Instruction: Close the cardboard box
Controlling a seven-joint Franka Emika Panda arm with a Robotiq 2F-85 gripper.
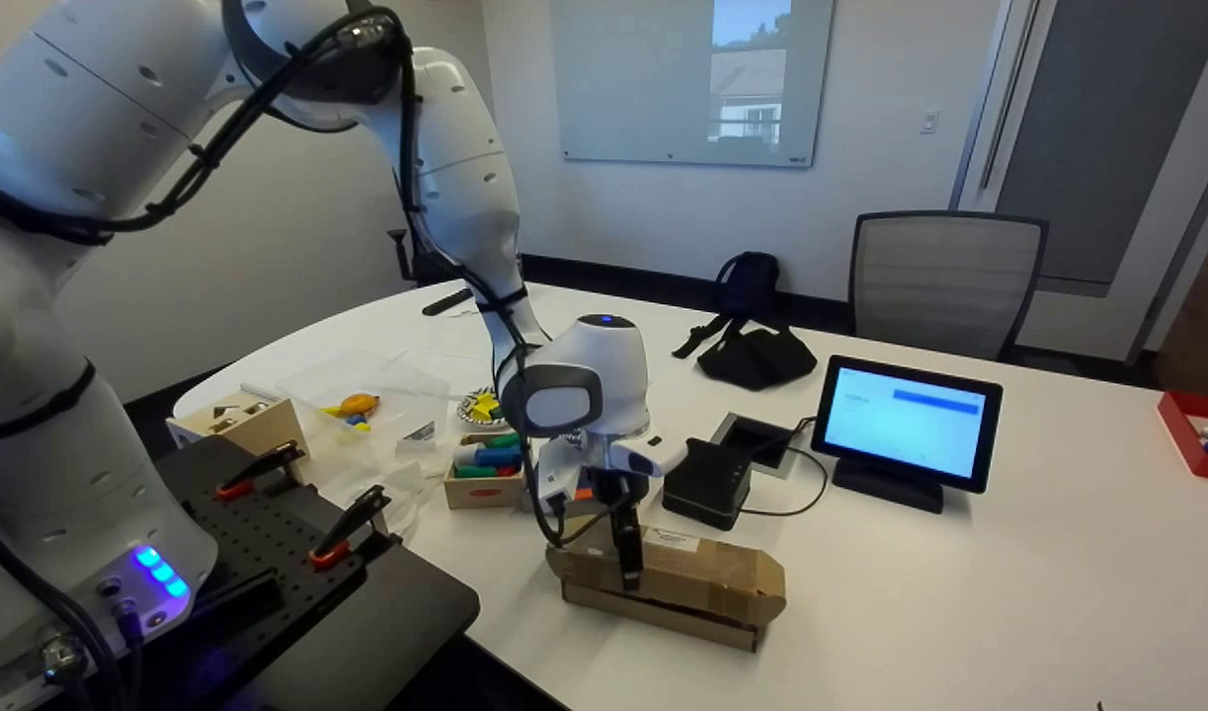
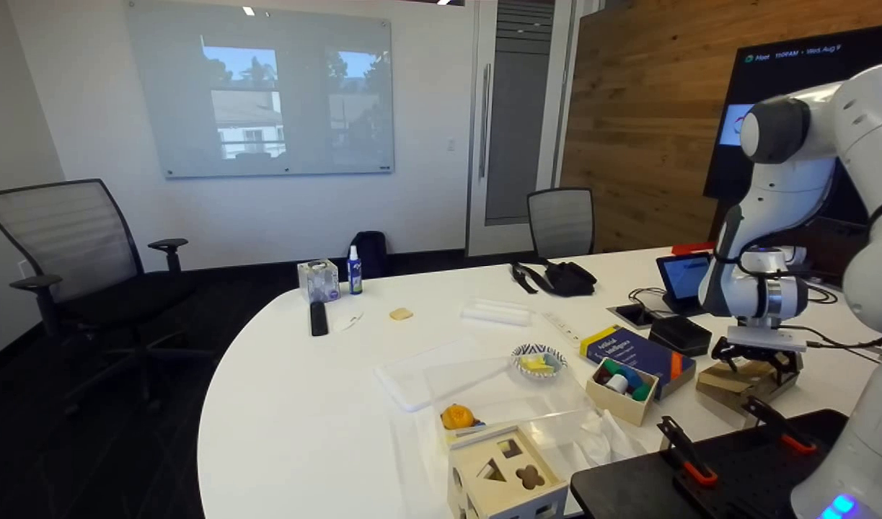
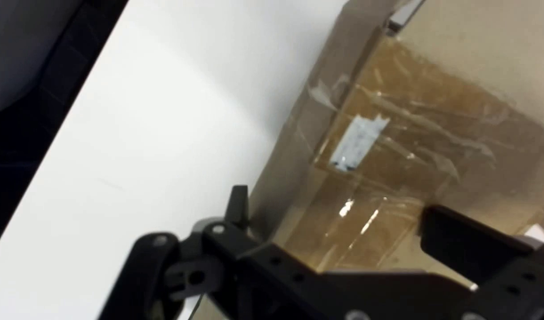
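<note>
In an exterior view I find the cardboard box [image 1: 712, 578] on the white table [image 1: 1008, 612], at the lower centre of the frame. Its taped lid [image 3: 409, 155] lies over the base [image 1: 663, 617], whose front side shows beneath; whether the lid is fully seated I cannot tell. My claw [image 3: 336, 206] is at the box, jaws spread wide, gripping nothing. In the wrist view, one finger [image 3: 239, 206] stands at lower centre beside the box's side, the other at lower right over the lid; contact is unconfirmed. Also noted in an exterior view: a black device [image 1: 702, 484] above the box in the frame, a lit screen [image 1: 900, 425] farther right. At right of centre in an exterior view, a blue book [image 2: 635, 349] lies beside a wooden box [image 2: 614, 404] of coloured pieces.
</note>
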